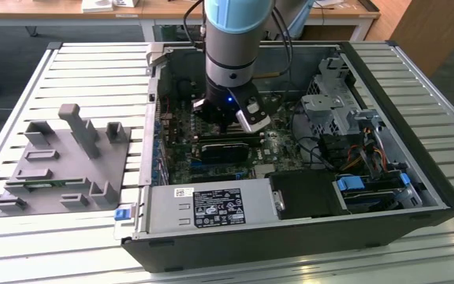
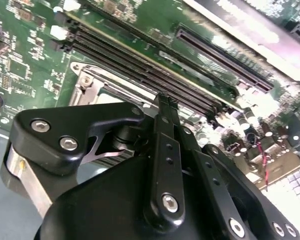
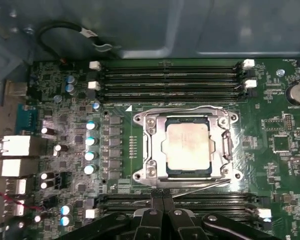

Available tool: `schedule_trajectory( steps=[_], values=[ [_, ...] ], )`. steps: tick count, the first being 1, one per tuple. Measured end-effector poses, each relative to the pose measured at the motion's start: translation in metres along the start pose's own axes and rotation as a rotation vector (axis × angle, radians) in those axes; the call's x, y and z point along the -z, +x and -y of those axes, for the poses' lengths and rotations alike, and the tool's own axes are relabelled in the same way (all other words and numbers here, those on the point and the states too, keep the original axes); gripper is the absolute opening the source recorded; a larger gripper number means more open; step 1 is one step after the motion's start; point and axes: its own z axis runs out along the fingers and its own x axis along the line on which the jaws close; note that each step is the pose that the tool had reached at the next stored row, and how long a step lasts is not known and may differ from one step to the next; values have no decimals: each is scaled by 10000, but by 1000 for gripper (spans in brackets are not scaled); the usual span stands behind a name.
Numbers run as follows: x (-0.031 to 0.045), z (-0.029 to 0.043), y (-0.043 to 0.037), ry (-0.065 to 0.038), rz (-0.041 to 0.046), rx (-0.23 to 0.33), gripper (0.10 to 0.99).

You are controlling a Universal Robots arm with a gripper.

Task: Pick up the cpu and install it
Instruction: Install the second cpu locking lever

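Cpu sat seated in its socket frame; gripper hovered at 6 o'clock, fingers pressed together, empty.

Exterior view: high, looking down on open case. Both wrist views: close above motherboard, sharing socket.
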Motion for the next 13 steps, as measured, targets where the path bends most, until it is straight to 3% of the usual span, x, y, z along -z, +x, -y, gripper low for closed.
schedule_trajectory(
  steps=[13],
  values=[
    [-114,67,25,-356,-9,3,106]
  ],
)
